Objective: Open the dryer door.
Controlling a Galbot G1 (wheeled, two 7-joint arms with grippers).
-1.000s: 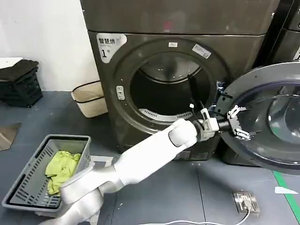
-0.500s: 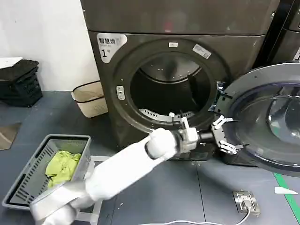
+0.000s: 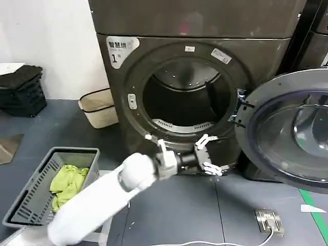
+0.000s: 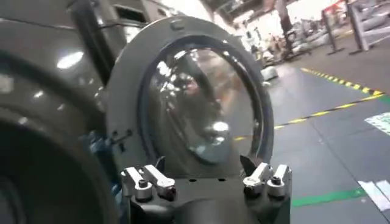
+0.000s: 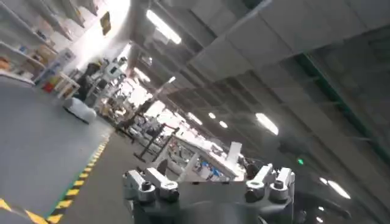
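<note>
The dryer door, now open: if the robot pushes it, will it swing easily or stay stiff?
The dryer door hangs wide open from a hinge at its left edge, so a push would probably swing it rather than bend it. Its broad ring and thick glass suggest weight. The left gripper, open, is apart from it.

The grey floor (image 3: pixel 179 205) carries the dryer (image 3: pixel 205 61), a grey basket (image 3: pixel 31 205) holding a green cloth (image 3: pixel 66 184), and a beige bin (image 3: pixel 97 107). A small metal plate (image 3: pixel 269 221) with a white cable (image 3: pixel 205 243) lies near green tape (image 3: pixel 313 210).
</note>
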